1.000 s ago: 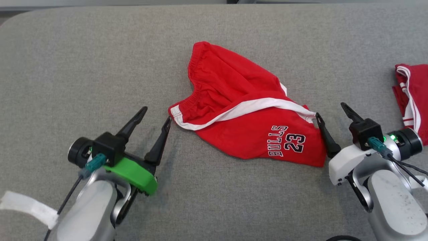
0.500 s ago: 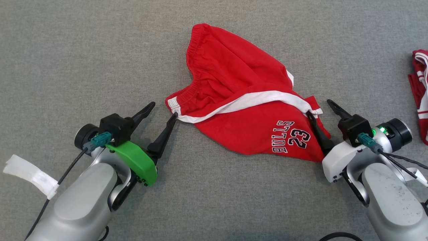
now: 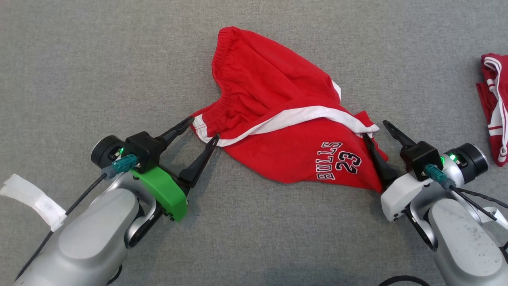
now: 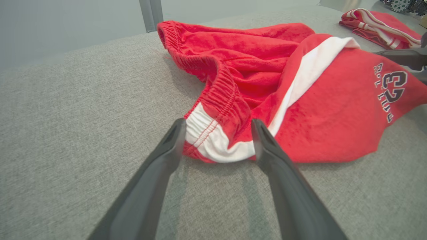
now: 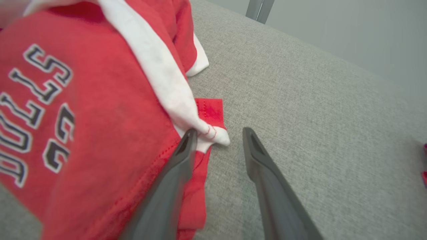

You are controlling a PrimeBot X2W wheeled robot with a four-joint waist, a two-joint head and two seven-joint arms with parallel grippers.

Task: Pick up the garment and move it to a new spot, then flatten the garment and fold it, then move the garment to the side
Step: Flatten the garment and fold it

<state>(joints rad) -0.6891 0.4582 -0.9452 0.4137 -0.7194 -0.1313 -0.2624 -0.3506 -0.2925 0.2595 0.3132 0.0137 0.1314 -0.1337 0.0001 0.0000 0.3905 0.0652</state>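
The garment (image 3: 278, 91), red shorts with a white stripe and a "BULLS 23" print, lies crumpled on the grey cloth surface (image 3: 99, 59). My left gripper (image 3: 204, 127) is open, one finger on each side of the white waistband corner at the garment's left end. The left wrist view shows that corner of the garment (image 4: 300, 110) sitting inside the left gripper (image 4: 217, 122). My right gripper (image 3: 374, 129) is at the garment's right hem corner, jaws apart but narrow. In the right wrist view the right gripper (image 5: 219, 130) has its left finger over the garment (image 5: 100, 100), and the white hem tip lies in the gap.
A second red and white garment (image 3: 494, 107) lies folded at the far right edge, seen also in the left wrist view as a folded garment (image 4: 377, 28). A white tape tag (image 3: 31, 198) hangs from the left arm's cable. A grey post (image 4: 151, 13) stands beyond the surface's far edge.
The head camera has tilted down. My left gripper has moved forward until its fingers straddle the waistband corner. The right gripper's jaws have narrowed around the hem corner.
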